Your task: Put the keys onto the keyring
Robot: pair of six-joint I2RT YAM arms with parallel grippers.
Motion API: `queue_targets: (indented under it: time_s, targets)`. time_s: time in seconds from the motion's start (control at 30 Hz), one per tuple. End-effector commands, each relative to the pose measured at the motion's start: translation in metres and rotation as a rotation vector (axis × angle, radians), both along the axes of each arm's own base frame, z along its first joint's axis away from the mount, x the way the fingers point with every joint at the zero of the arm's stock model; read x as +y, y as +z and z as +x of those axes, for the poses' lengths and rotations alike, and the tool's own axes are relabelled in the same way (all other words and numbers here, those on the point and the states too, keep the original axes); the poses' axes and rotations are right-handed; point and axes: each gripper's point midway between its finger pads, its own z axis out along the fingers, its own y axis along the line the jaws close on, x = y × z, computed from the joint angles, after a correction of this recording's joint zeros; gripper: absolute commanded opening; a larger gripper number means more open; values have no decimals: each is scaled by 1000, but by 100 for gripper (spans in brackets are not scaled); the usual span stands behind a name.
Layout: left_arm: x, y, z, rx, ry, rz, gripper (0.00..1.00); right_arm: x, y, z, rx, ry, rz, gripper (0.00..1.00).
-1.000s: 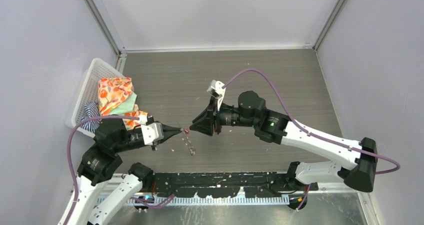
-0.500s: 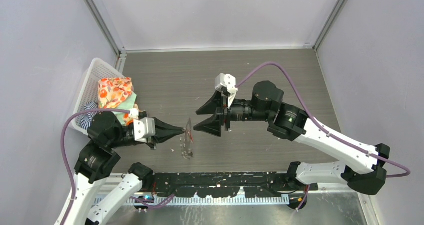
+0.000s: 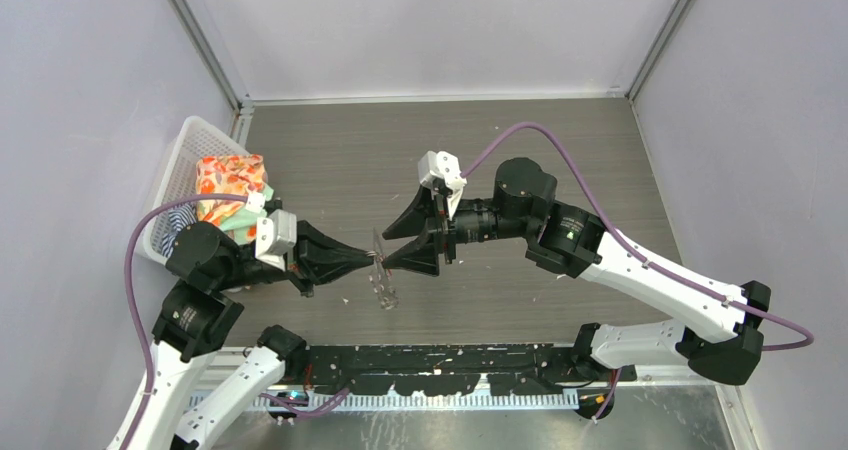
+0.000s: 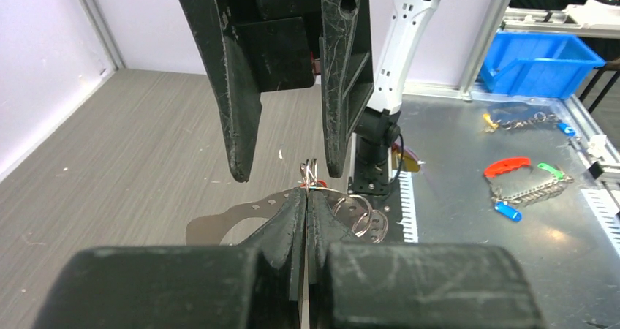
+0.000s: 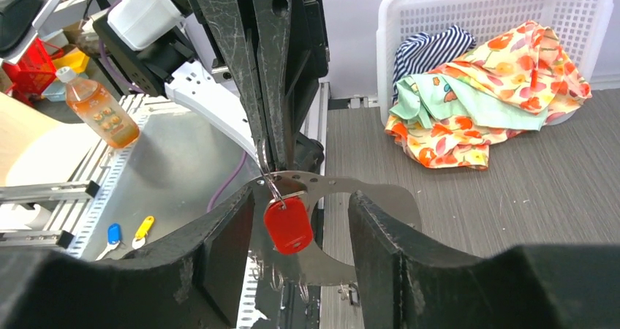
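Two white robot arms are bolted at the near edge of a grey wood-grain table (image 3: 560, 150) and reach inward, so that their black grippers meet tip to tip high above its middle. The left gripper (image 3: 370, 260) comes in from the left with its two fingers pressed flat together. They pinch the top of the keyring (image 5: 380, 196), which shows as a flat silver curved band pierced with holes and hangs down from the fingertips, clear of the table. Small rings (image 4: 360, 218) dangle from the band's lower edge. The key (image 5: 287, 224), a tiny one with a bright red plastic head, hangs by a little wire ring right at the left gripper's pinched tips, in front of the silver band. Its blade is too small to make out. The right gripper (image 3: 386, 251) faces it from the right with its jaws parted to a moderate gap and holding nothing. One finger stands on each side of the red key and of the left fingertips, and none of them touches the key. Farther back, against the left wall, a white plastic basket (image 3: 185, 145) sits tilted at the table's edge. It is filled with crumpled clothes (image 3: 228, 182): an orange floral piece, a mint green one and a navy and white striped one. Beyond it the bare table runs back to the pale far wall.
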Motion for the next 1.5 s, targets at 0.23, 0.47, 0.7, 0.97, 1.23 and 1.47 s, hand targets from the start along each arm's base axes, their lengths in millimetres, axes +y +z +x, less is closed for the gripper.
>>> queue_targets:
  time_s: [0.23,0.47,0.7,0.97,1.23,1.47]
  targets:
    - [-4,16,-11,-3,-75,-46,0,-5,49,-14,-49,67,148,56]
    - [-4,15,-8,-1,-63,-48,0,-4,51,-15,-47,74,151,51]
    - [-5,13,-6,6,-57,-45,0,1,50,-15,-38,94,144,39]
    - [-5,18,-3,-21,-44,-51,0,4,45,-16,-26,105,126,36]
    - [-5,16,-2,-15,-40,-46,0,5,44,-13,-28,92,119,1]
    - [0,-5,0,-45,-22,50,22,0,35,-7,-24,46,47,1]
